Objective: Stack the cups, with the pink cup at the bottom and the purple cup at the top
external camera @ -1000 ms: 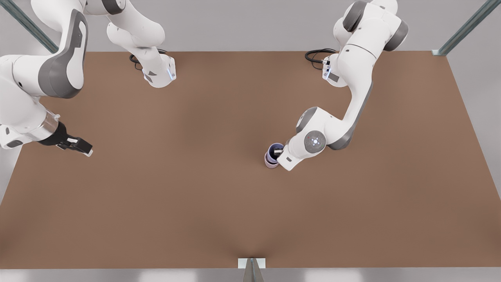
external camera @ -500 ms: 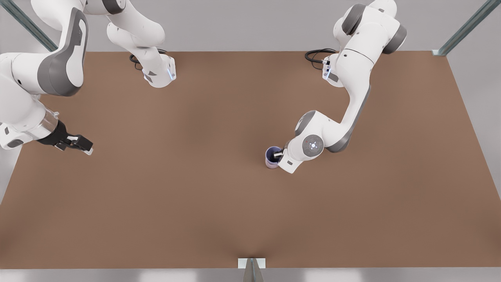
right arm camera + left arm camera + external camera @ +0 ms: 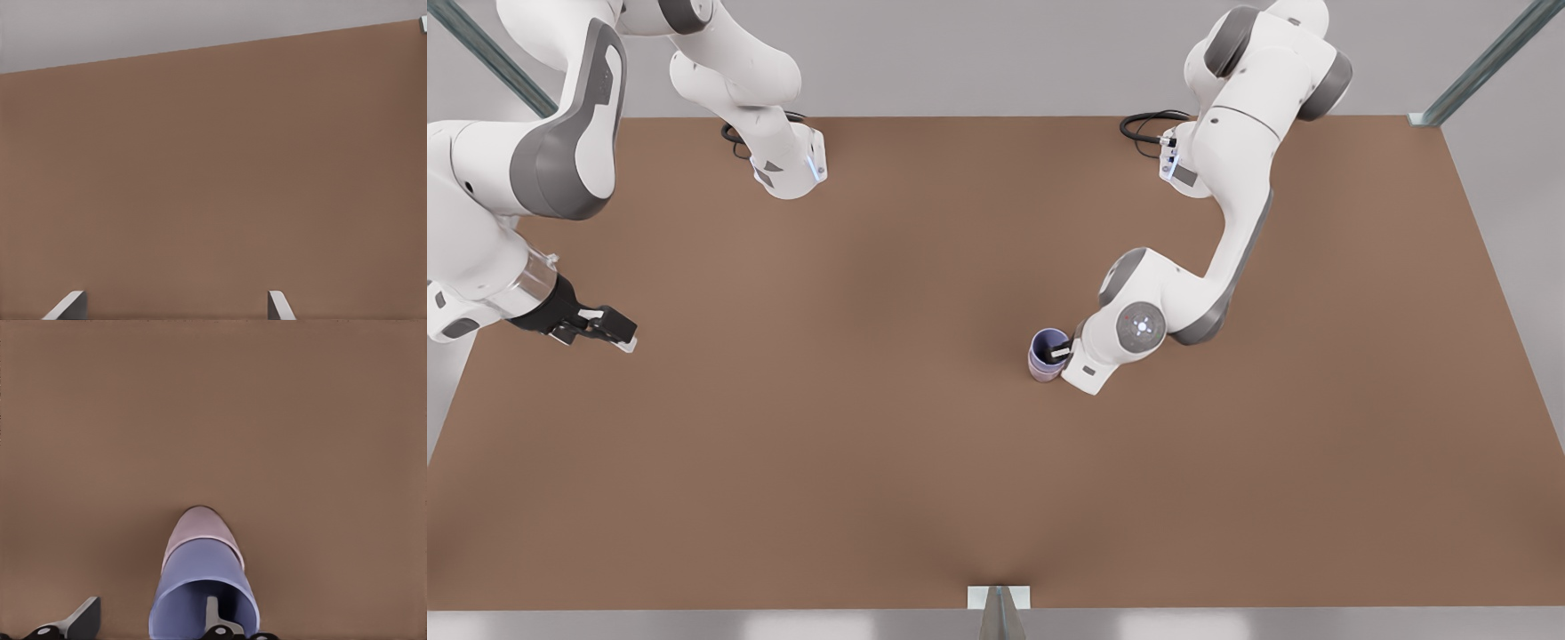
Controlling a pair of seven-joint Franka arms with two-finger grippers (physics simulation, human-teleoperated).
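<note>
Purple cup [image 3: 200,583]: nested upright in the pink cup [image 3: 200,527], mouth open; in the front view at [image 3: 1048,345], right of the table's middle.
Pink cup: at the bottom of the stack, standing on the brown table [image 3: 854,462]; only its lower band seen under the purple one [image 3: 1040,373].
Left gripper [image 3: 143,623]: at the stack — one finger [image 3: 212,617] inside the purple cup, the other [image 3: 80,619] outside and clear of the wall; spread apart, not clamped on the rim. In the front view at [image 3: 1061,352].
Change since half a second ago: stack unmoved; left wrist shifted only slightly beside it. A second ago the purple cup sat offset above the pink — now seated straight.
Right gripper [image 3: 609,335]: waiting near the table's edge on the front view's left, well apart from the cups; fingers [image 3: 67,303] wide apart, nothing between.
Open room: bare tabletop all round the stack, every edge far off.
</note>
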